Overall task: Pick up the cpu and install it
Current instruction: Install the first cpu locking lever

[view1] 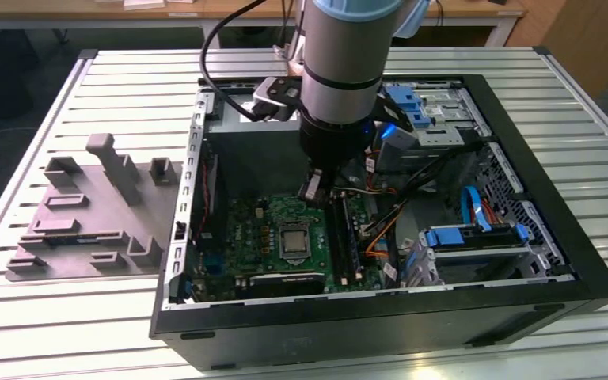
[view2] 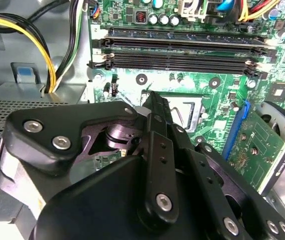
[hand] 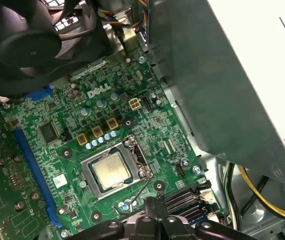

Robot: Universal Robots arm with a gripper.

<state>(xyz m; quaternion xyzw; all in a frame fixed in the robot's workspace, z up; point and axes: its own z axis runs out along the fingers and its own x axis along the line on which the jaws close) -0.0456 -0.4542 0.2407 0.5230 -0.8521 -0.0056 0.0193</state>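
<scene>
We see the open computer case [view1: 557, 277] lying on a slatted surface [view1: 61, 317], with the arm reaching down into it near the centre of the exterior view. The gripper [view1: 315, 188] hangs just above the motherboard [view1: 251, 229]. In the first wrist view the cpu [hand: 112, 171] lies at lower centre of the frame, a small square chip with a silvery top and a thin pale rim, flat inside the socket frame [hand: 85, 167], whose metal border surrounds it on all sides. The thin wire lever [hand: 141, 189] beside the socket stands out from the board at an angle.

We judge that the chip is already seated and that the step in hand is the close of installation rather than the pick-up. The gripper's black linkage sits at the lower edge of the first wrist view [hand: 155, 220] and fills the lower half of the second wrist view [view2: 155, 107], its tip close over the socket area. We see nothing grasped between the jaws, and they appear drawn together, though we cannot tell their state with confidence. Whether the socket frame is latched we cannot tell. To the exterior view's left, a grey fixture [view1: 93, 214] rests on the surface beside the case.
</scene>
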